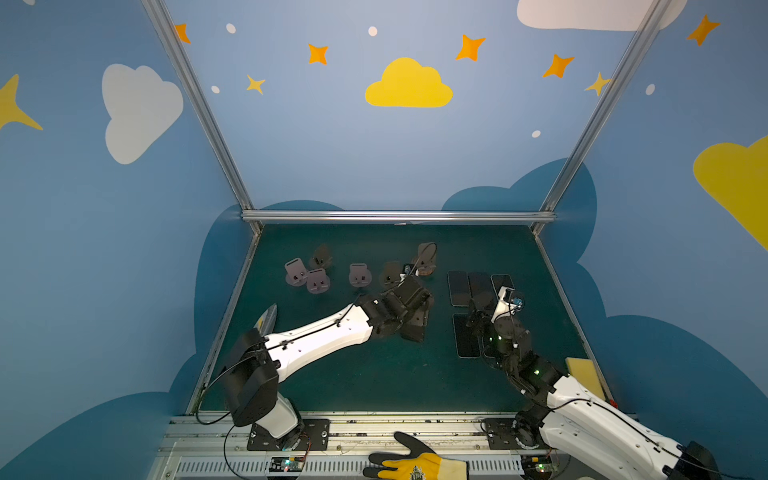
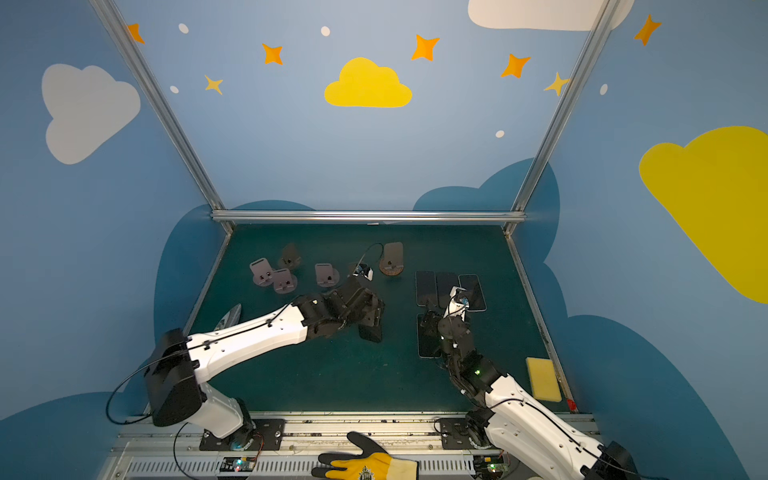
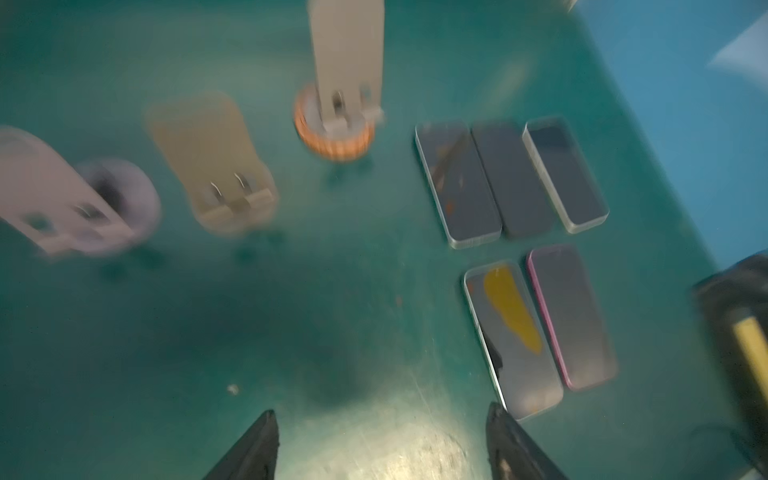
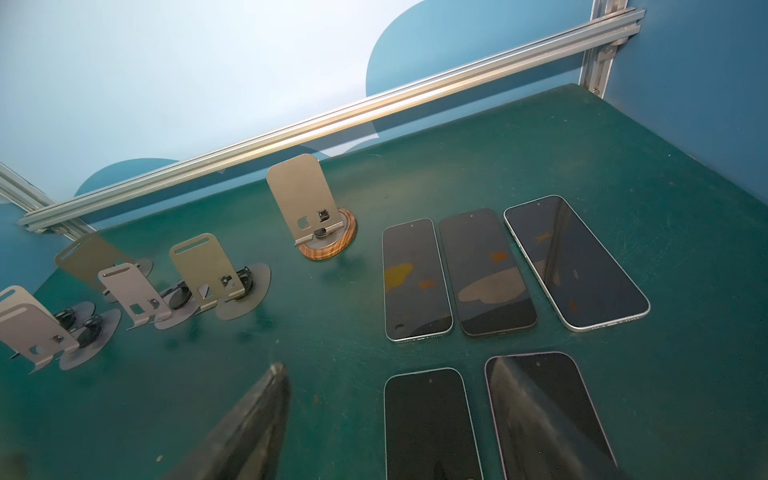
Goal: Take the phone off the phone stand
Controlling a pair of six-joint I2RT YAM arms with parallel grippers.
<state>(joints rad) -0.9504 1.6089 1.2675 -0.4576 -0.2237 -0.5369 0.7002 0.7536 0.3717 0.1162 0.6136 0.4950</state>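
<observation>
Several metal phone stands stand along the back left of the green mat, and every one in view is bare. The one on a round wooden base (image 4: 316, 224) (image 1: 424, 259) is nearest the middle. Several phones lie flat, screens up, in two rows at the right (image 4: 486, 270) (image 1: 459, 289). My left gripper (image 3: 383, 409) (image 1: 415, 328) hovers open over bare mat beside the near row, and its view is blurred. My right gripper (image 4: 388, 365) (image 1: 473, 320) is open above the near row. A white-rimmed phone (image 4: 428, 424) lies below the gap, and a pink-rimmed phone (image 4: 548, 415) lies under one finger.
A yellow sponge (image 1: 584, 374) lies at the mat's near right edge. A silver pointed object (image 1: 268, 318) leans at the left edge. An aluminium rail (image 1: 395, 216) borders the back. A black and yellow glove (image 1: 415, 463) lies on the front frame.
</observation>
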